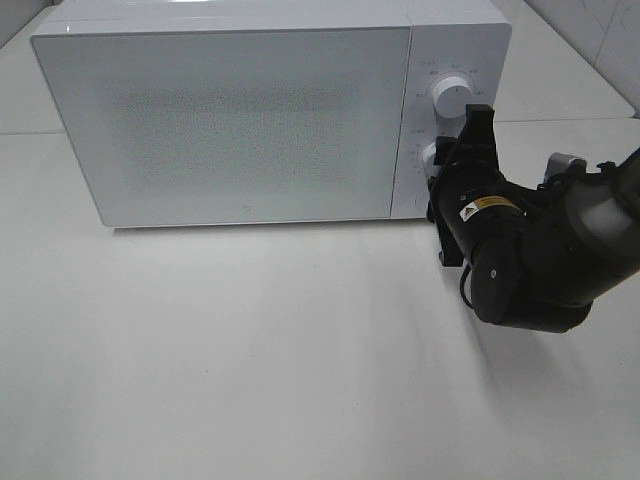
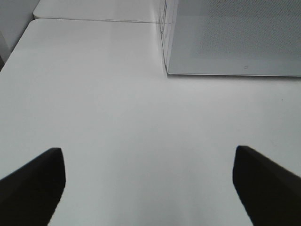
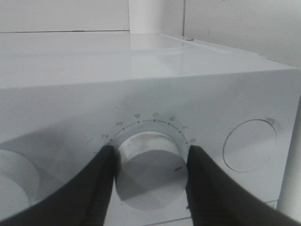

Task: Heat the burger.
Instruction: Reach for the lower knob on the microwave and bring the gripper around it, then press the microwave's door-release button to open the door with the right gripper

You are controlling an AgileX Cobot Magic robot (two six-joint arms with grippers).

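White boxy microwave [image 1: 240, 120] sits on the white table [image 1: 250, 350], frosted door closed. Black right gripper [image 3: 150, 157] is at the control panel. Its fingers [image 3: 101, 183] pinch the lower white round dial [image 3: 149, 174] from both sides, touching it; there's a red tick on the dial face. Upper white dial [image 1: 452, 97] is free. Black left gripper [image 2: 148, 160] hangs over the table near the microwave's front corner, fingers spread wide, holding nothing. Burger isn't visible in any view, so can't tell where it is.
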